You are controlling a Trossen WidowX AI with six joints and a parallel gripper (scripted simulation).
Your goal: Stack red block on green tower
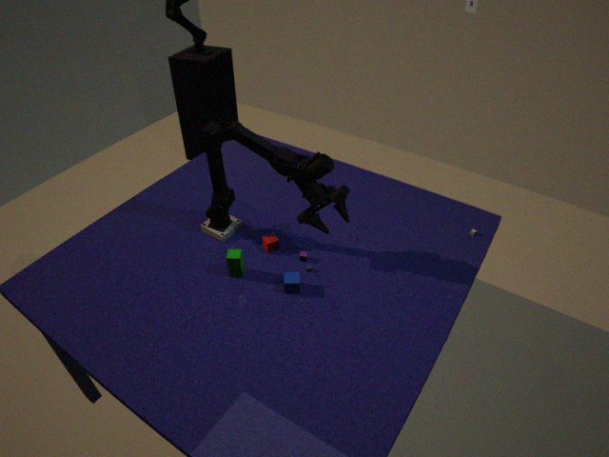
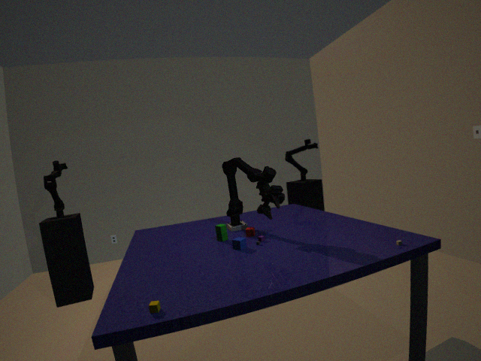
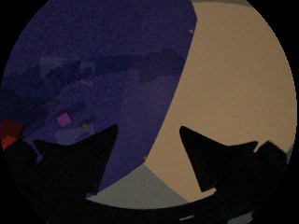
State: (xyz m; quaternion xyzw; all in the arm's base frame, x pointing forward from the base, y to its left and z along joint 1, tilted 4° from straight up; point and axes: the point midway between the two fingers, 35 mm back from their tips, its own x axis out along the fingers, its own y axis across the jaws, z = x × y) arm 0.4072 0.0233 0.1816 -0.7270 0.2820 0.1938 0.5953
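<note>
Purple table [image 1: 343,368] — one red block [image 1: 269,243], one green tower [image 1: 235,262]; gripper [image 1: 328,216] wide, empty.

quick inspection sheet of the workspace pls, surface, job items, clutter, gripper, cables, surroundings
surface: dark blue table top, with the arm's shadow lying across it
job's things: red block on the table near the arm base, not yet stacked; green tower upright, apart from the red block
clutter: blue block, small pink cube, tiny dark cube, small pale cube near the far edge, yellow cube near the front corner
grippers: gripper open, holding nothing, raised above the table and off to the side of the red block
cables: nothing seen
surroundings: two dark pedestals carrying camera arms, beige floor, grey and beige walls, wall outlets
</note>
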